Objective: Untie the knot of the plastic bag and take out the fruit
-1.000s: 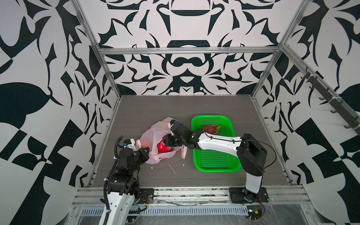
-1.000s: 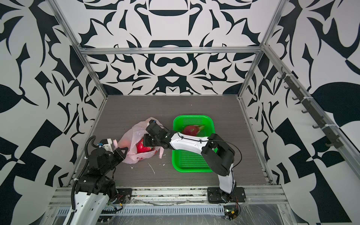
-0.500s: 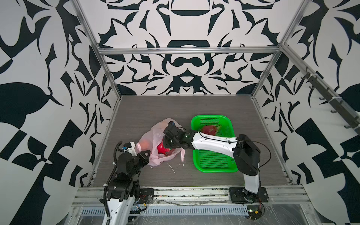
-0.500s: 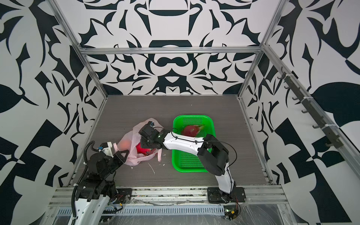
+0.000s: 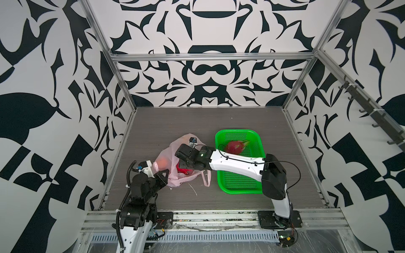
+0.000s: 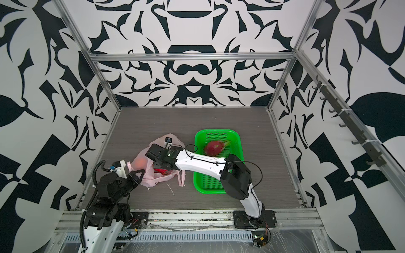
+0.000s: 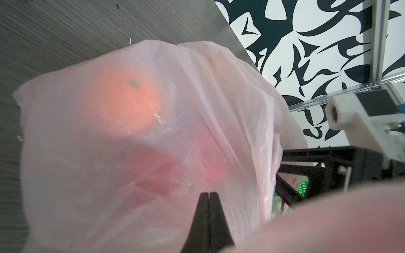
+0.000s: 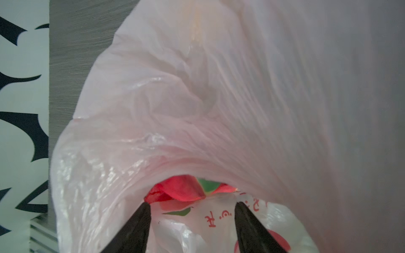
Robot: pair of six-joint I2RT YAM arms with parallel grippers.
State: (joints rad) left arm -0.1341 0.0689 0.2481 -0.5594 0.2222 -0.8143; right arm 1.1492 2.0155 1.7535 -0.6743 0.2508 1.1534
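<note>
Right gripper (image 8: 192, 206) has its jaws apart at the open mouth of the plastic bag (image 5: 173, 149). This thin pink bag lies on the table (image 5: 219, 122) beside the green basket (image 5: 238, 181). An orange (image 7: 122, 98) and a red fruit (image 8: 179, 188) are inside the bag. One dragon fruit (image 5: 235, 146) is in the basket. At the bag's film, the left gripper (image 7: 210, 195) is closed.

Black-and-white patterned walls (image 5: 208, 72) enclose a grey wood-grain floor (image 5: 175, 122).

1. Bright, even light fills both top views; shadows on the table (image 5: 175, 122) are faint and soft.
2. The wide lens stretches the patterned walls (image 5: 43, 109) toward the edges.
3. Up close, the plastic bag (image 7: 87, 164) glints with small highlights.
4. Pink blur smears one corner of the left wrist view; grey haze veils part of the right wrist view.
</note>
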